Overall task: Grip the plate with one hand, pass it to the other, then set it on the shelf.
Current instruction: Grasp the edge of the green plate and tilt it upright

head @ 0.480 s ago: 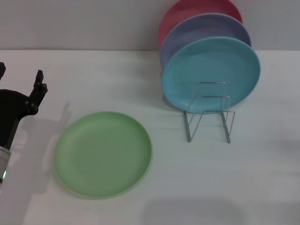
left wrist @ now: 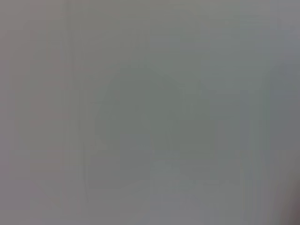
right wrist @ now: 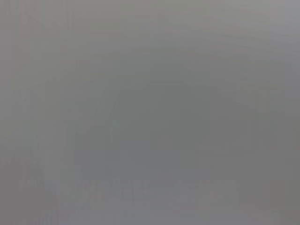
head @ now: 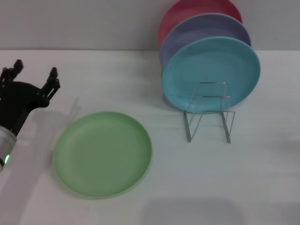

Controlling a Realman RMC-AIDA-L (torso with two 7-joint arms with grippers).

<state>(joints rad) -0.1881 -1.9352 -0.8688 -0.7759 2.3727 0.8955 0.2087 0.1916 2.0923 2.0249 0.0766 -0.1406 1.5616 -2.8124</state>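
The light-green plate lies flat on the white worktop, toward the robot's left side and near the front edge of the head view, with nothing touching it. The left gripper sits at the far left of that view, beyond and to the left of the plate and apart from its rim; its two black fingers are spread wide with a clear gap between the tips, and nothing is held between them. Behind the gripper the silver-grey wrist cuff shows a small green glow at the frame's edge. To the right of the plate, well apart from it, stands the shelf, a thin silver wire rack with upright loops; its front loops are bare. A turquoise plate stands on edge at the back part of the rack, with a lavender plate behind it and a red-pink plate behind that, all leaning in a row toward the grey wall. The right gripper does not appear in the head view, and both wrist views show only a featureless grey blur from which nothing can be told.
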